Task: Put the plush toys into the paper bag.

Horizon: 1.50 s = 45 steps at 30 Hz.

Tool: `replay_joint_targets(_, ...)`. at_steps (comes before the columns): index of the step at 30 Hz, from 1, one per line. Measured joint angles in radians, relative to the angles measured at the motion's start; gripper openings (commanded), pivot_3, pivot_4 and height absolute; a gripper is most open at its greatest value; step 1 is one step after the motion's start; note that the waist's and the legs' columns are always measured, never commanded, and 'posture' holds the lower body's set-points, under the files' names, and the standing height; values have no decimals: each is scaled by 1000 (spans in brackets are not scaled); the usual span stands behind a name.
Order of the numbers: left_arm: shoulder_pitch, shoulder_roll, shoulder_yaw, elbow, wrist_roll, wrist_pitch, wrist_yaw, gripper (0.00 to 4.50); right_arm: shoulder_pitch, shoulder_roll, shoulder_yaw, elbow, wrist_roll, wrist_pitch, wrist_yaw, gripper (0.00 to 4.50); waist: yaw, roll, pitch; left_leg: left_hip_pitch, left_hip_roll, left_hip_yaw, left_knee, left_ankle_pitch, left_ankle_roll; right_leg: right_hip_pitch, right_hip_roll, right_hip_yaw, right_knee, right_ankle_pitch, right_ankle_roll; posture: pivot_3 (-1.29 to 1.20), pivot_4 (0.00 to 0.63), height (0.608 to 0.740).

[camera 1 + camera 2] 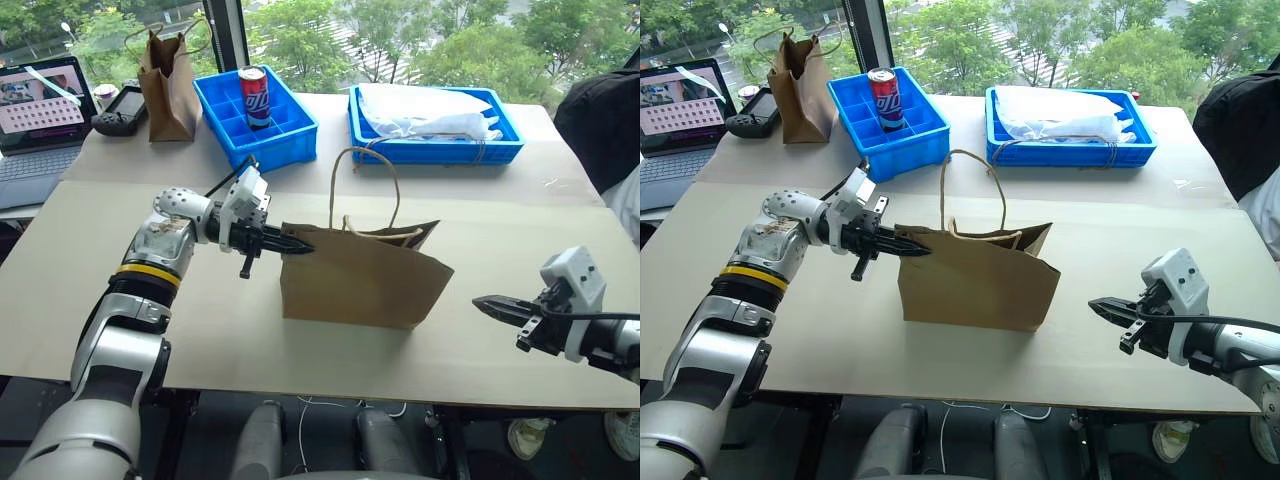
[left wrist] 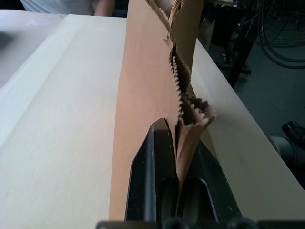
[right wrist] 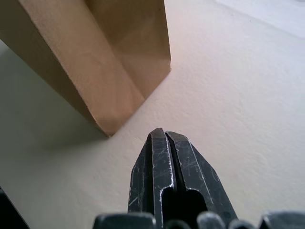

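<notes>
step: bag-holding, no toys visible | left gripper (image 1: 290,243) pinching wide kraft paper bag's (image 1: 360,280) rim, frame centre | right gripper (image 1: 497,307) closed empty, lower right | next: probably release

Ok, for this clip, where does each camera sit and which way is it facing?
Left eye and right eye views: on the head, looking forward and down over the table; both arms show, left pincer clamped on the paper bag rim, right pincer shut, off to the bag's right.
Left wrist view: looks along its fingers at the pinched serrated rim.
Right wrist view: looks along its closed fingers at the bag's bottom corner.
Shared: all show the paper bag and table.
</notes>
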Motion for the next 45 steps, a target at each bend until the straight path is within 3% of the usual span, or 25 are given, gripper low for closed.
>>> replay_joint_targets(5, 7, 48, 10, -67, -37, 128, -2, 2427, 4, -6, 2, 41, -35, -43, 40, 0, -6, 0, 0, 0, 0, 0, 0, 0, 0, 0, 0, 0, 1, 0, 0, 0, 150, 698)
replay_joint_targets(11, 39, 208, 71, -183, -110, 245, -3, 4464, 6, -16, 3, 81, -67, -80, 78, 0, -11, 0, 0, 1, 1, 0, 0, 0, 0, 0, 0, 0, 1, 0, 0, 0, 150, 698)
replay_joint_targets(18, 164, 323, 239, -229, -127, 339, 45, 4464, -12, -11, 8, 137, -86, -124, 103, 0, -11, 0, 0, 1, 1, 0, 0, 0, 0, 0, 0, 0, 1, 0, 0, 0, 150, 698)
replay_joint_targets(23, 412, 362, 340, -298, -75, 269, 173, 4464, -43, 84, -12, 137, -58, -179, 94, 0, -13, 0, 0, 2, 2, 0, -1, 0, 0, 0, 0, 0, 1, 0, 0, 0, 150, 698)
replay_joint_targets(28, 600, 326, 429, -429, -42, 220, 339, 4500, -18, 137, -45, 119, -32, -198, 85, 1379, 3, 0, 0, 2, 1, 1, 0, 0, 0, 1, -1, 0, 1, 0, 0, 0, 150, 698)
replay_joint_targets(33, 768, 272, 446, -574, -41, 205, 429, 4500, 21, 158, -43, 74, -35, -258, 101, 3179, 2, 0, 0, 4, 2, 1, 0, 0, 0, 2, -1, 0, 1, 0, -1, 0, 150, 698)
replay_joint_targets(37, 811, 241, 447, -625, -42, 208, 481, 4500, 22, 164, -42, 73, -50, -290, 96, 4445, 2, 0, 0, 12, 2, 2, -1, 0, 0, 10, 0, 0, 1, -1, -3, 0, 150, 698)
replay_joint_targets(45, 811, 220, 439, -637, -42, 194, 526, 4500, 52, 171, -42, 79, -54, -306, 87, 4445, 0, 0, 0, 15, 2, 2, -2, 0, 0, 13, -1, 0, 0, -2, -4, 0, 150, 698)
